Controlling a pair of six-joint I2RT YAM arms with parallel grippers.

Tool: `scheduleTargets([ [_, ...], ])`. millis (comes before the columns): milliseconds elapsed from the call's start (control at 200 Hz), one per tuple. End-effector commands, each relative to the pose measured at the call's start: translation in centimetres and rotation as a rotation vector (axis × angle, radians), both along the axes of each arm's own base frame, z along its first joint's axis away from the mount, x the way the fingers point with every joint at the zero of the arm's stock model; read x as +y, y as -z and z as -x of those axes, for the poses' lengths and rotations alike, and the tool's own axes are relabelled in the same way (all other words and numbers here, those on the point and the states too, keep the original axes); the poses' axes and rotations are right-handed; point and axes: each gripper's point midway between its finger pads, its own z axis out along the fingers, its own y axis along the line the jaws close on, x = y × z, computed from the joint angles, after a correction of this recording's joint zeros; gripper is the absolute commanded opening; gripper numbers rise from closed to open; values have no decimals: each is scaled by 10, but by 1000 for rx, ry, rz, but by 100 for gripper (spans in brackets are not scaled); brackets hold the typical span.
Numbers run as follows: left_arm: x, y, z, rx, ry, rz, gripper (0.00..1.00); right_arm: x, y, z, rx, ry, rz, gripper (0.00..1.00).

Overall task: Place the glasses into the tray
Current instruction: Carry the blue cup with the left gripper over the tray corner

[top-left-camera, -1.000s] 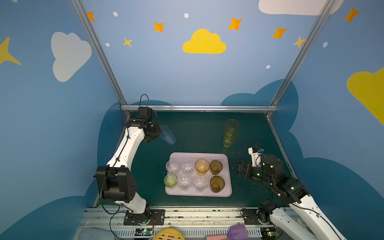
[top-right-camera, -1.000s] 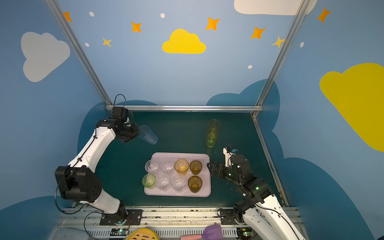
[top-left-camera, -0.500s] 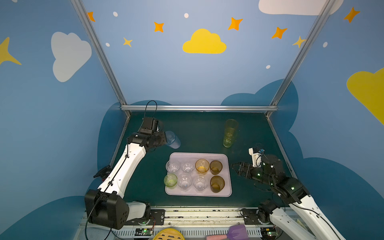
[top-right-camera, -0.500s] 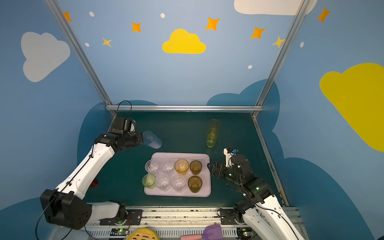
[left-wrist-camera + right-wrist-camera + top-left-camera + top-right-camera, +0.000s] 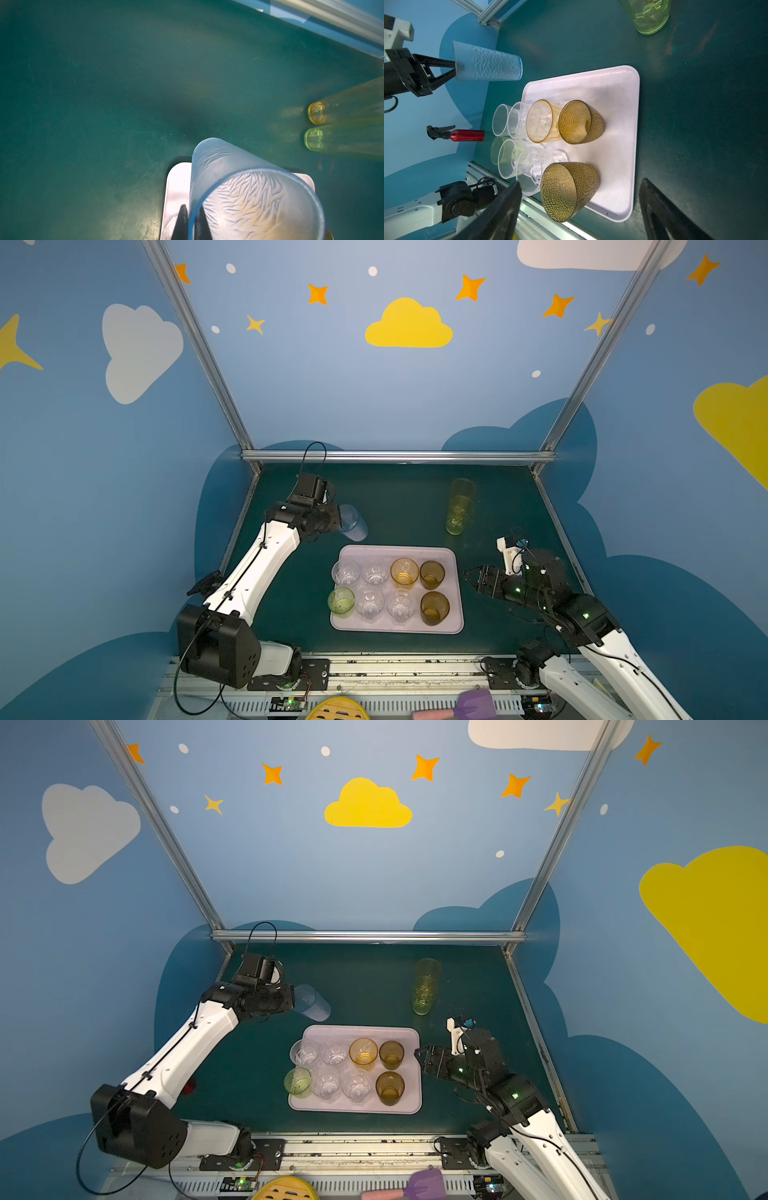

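**Jaws.** Left gripper (image 5: 454, 67): closed on the rim wall of the pale blue glass (image 5: 353, 525), one finger inside the mouth and one outside. Right gripper (image 5: 473, 578): spread wide and empty, just beside the tray's right edge and pointing at it.

**Item 1.** Pale blue glass, tall, wave-textured. It hangs by its rim just beyond the far left corner of the tray (image 5: 399, 552), mouth up. It looks clear of the mat (image 5: 395, 506). The long axis is near upright and leans slightly, with the base swung toward the tray.

**Item 2.** Tray, pale lilac, low rim. It carries eight short glasses (image 5: 370, 603) in two rows of four.
- Far row: clear, clear, yellow, brown.
- Near row: green, clear, clear, brown.
- A bare strip runs along the tray's far edge.

**Item 3.** Yellow-green glass (image 5: 458, 516) and amber glass (image 5: 463, 488), both tall. They stand upright on the mat beyond the tray's far right corner. Whether they touch cannot be told.

**Governing relation.** The bare strip begins at the corner nearest the hanging base. The move is therefore probably a short carry over the low rim, then a descent along the glass's own axis.
- The left arm holds this piece; the right gripper is the nearer one to Item 3.
- Likely hazards: the one-wall pinch may let the glass swing, and the clear glass at the left end of the far row stands close to the landing strip.
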Motion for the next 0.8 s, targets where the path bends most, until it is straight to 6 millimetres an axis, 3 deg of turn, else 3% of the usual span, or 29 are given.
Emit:
scheduleTargets([
  [0,-3,-2,0,25,4,-26,4,1,-11,-1,-5,6,-19,87],
  [796,-1,22,24,128,12,-133,4,-1,-3,-5,30,27,-4,88],
])
